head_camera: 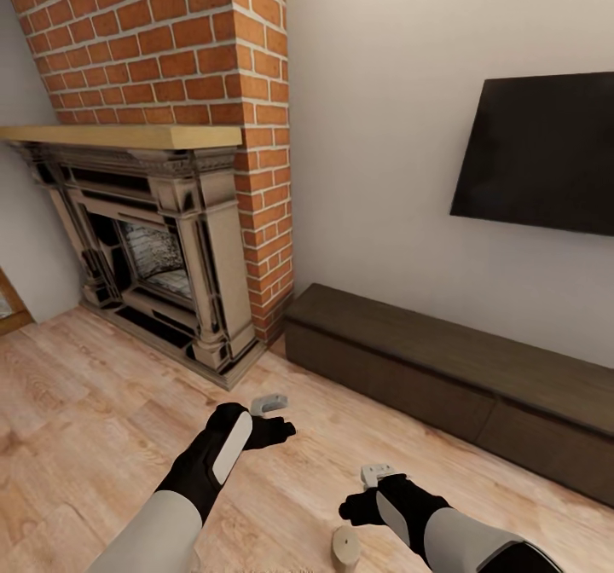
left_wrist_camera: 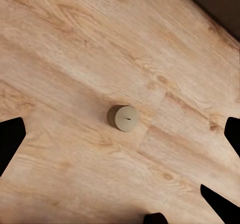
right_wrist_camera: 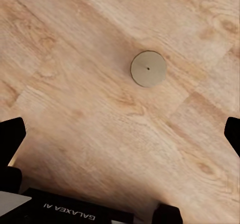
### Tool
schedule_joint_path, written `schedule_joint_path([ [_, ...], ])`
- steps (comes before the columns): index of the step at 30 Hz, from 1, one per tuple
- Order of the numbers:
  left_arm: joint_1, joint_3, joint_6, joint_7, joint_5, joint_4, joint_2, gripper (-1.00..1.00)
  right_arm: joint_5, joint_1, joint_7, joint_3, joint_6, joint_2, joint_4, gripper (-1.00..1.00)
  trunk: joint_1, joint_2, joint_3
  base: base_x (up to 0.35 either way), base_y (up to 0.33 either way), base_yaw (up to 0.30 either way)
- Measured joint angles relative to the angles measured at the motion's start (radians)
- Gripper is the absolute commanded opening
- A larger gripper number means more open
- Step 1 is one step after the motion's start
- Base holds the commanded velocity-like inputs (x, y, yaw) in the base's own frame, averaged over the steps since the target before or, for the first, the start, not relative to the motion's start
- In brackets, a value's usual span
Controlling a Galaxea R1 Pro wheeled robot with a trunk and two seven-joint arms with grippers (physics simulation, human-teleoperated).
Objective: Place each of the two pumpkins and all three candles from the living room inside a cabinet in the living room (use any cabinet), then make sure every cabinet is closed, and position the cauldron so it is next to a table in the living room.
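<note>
A tan candle (head_camera: pixel 345 547) stands on the wood floor at the bottom of the head view, just beside my right gripper (head_camera: pixel 358 506). The right wrist view looks straight down on a candle (right_wrist_camera: pixel 148 69) well below the open right gripper (right_wrist_camera: pixel 122 136). In the left wrist view a candle (left_wrist_camera: pixel 124 118) stands on the floor under my open left gripper (left_wrist_camera: pixel 121 136). I cannot tell whether these are the same candle. My left gripper (head_camera: pixel 277 431) hovers over the floor in front of the cabinet (head_camera: pixel 443 368), whose fronts are all shut. Pumpkins, cauldron and table are out of view.
A brick chimney with a fireplace (head_camera: pixel 162 257) stands at the left, its base reaching onto the floor. A dark TV (head_camera: pixel 537 155) hangs on the wall above the cabinet. A corner of the cabinet (left_wrist_camera: pixel 220 4) shows in the left wrist view.
</note>
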Motion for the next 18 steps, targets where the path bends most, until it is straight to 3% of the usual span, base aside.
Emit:
schedule_joint_path([
  [5,0.000,0.000,0.000,-0.001,0.000,0.000,0.000,1.00,0.000,0.000,0.000,0.000,0.000,0.000,0.000,1.00,0.000,0.000,-0.006,0.000,0.000,0.231],
  [12,0.000,0.000,0.000,-0.001,0.000,0.000,0.000,1.00,-0.001,0.000,0.001,-0.001,-0.001,0.000,0.000,1.00,0.027,-0.049,-0.035,0.000,0.000,0.220],
  [18,0.000,0.001,0.000,-0.001,0.000,-0.001,0.000,1.00,-0.001,0.000,-0.001,-0.001,-0.001,0.000,0.000,1.00,0.050,-0.091,-0.057,0.000,0.000,0.057],
])
